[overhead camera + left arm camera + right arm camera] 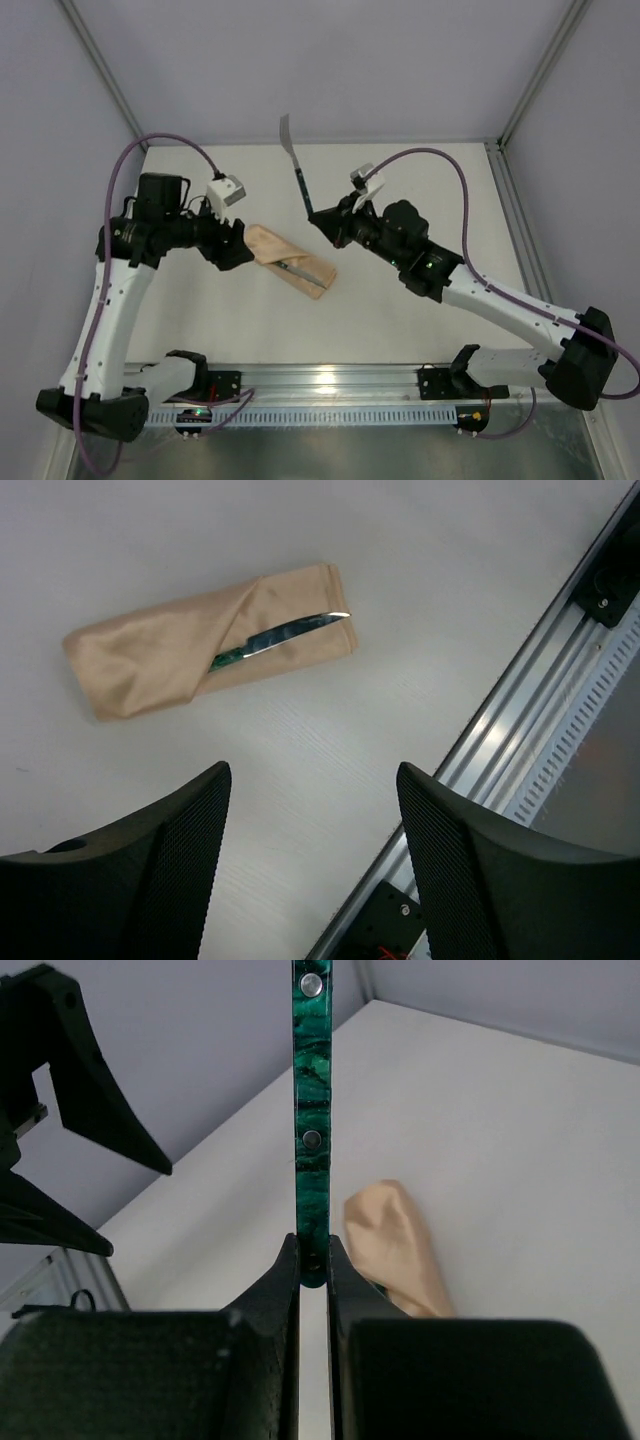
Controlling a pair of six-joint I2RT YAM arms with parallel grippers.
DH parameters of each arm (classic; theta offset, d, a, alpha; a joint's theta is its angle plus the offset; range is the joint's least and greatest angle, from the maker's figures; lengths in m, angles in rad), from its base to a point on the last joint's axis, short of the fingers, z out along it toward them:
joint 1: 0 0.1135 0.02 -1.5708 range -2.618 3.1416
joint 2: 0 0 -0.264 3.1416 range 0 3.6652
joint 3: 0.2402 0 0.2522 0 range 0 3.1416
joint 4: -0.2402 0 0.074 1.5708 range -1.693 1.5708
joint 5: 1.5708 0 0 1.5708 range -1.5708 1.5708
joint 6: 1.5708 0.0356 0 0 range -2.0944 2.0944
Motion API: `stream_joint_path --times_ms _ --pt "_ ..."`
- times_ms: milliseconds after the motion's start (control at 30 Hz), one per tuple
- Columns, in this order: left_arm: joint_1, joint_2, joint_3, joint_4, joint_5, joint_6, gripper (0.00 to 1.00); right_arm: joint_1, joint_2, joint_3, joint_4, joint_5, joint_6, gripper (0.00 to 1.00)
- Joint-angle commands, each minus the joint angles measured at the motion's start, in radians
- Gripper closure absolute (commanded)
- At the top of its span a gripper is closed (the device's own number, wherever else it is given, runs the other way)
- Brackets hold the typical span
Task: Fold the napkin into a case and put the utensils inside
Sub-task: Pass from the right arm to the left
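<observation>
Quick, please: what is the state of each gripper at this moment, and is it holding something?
Left gripper: open, holding nothing.
Right gripper: closed, its fingers holding a utensil by the end of the green handle.

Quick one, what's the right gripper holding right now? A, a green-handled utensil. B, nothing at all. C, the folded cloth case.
A: the right gripper is shut on the green handle of a utensil, apart from the case.
</observation>
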Motion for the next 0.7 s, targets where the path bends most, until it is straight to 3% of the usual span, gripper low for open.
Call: stream_joint_path --times_ms 0,67,167,300,667 --pt "0.003 -0.186 0.001 0.028 -0.021 -0.087 0.29 0.161 0.037 -0.029 0.258 0.146 0.067 0.96" --pt "0.004 -0.243 0.019 0.077 -0.034 -0.135 0.23 0.262 0.057 -0.02 0.33 0.178 0.06 0.96" --pt "0.004 -0.285 0.064 0.104 -0.035 -0.242 0.21 0.33 0.112 0.025 0.375 0.186 0.06 0.96" --pt "0.004 -0.316 0.013 0.154 -0.084 -0.306 0.2 0.421 0.159 0.077 0.418 0.254 0.035 0.96" --pt "0.006 -0.311 0.004 0.229 -0.129 -0.385 0.35 0.492 0.209 0.112 0.462 0.249 0.02 0.96"
